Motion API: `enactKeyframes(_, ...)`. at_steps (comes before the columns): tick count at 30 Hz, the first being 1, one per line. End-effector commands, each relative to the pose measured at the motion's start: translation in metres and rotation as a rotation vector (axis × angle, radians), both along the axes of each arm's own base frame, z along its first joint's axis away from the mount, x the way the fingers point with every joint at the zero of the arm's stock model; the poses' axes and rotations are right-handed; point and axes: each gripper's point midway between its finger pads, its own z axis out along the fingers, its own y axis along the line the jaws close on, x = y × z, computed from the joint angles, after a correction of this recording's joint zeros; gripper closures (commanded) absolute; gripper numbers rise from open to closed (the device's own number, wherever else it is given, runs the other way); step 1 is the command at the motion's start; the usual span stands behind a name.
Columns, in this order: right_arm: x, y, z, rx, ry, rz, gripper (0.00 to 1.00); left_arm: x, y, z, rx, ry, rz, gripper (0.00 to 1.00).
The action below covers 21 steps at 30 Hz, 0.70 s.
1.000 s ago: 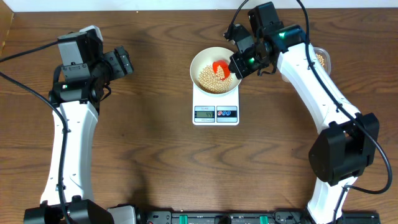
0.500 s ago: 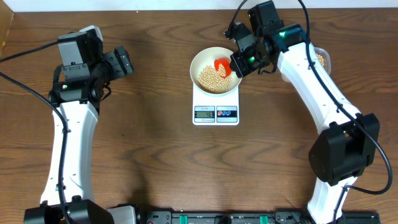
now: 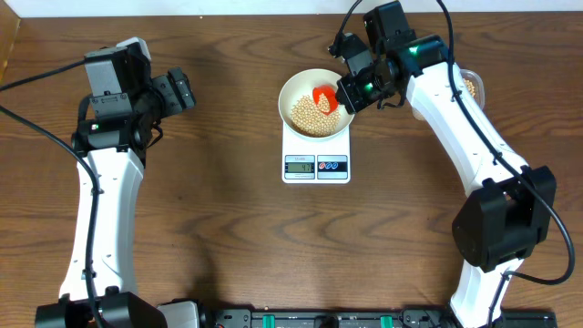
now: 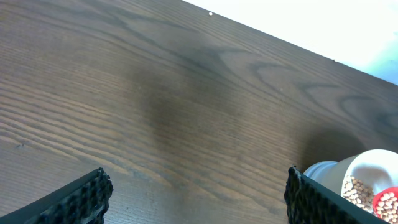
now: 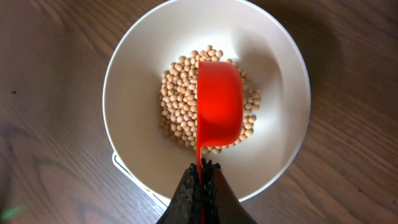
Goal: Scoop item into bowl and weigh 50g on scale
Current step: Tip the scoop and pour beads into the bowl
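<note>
Right gripper (image 5: 200, 180) was pinched on the scoop (image 5: 219, 102), tipped over the bowl (image 5: 280, 68) on the scale (image 3: 316, 166). Beans (image 5: 177, 106) already piled in, readout too small to read, so 50g unconfirmed.

The left tool (image 4: 196, 202) hangs over the brown wooden desk (image 4: 155, 93), its two black ribbed fingertips (image 4: 78, 199) spread wide with nothing between them. Just past the outer side of one fingertip sits the white bowl (image 4: 367, 163), holding pale beans (image 4: 357, 190) and the edge of a red scoop (image 4: 388, 205).

beans (image 3: 308, 115) in bowl (image 3: 293, 87), bowl on scale (image 3: 316, 166) (scoop (image 3: 324, 96) above beans)
</note>
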Motion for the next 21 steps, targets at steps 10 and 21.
enactKeyframes(10,0.0009,0.0094,0.0099,0.022,-0.027,0.031,0.99,0.0005,0.0027,0.0040,0.018,-0.007,0.000,0.09)
enactKeyframes(21,0.0009,0.0096,0.0099,0.018,-0.033,0.043,0.99,0.0005,0.0027,0.0040,0.018,-0.007,0.000,0.09)
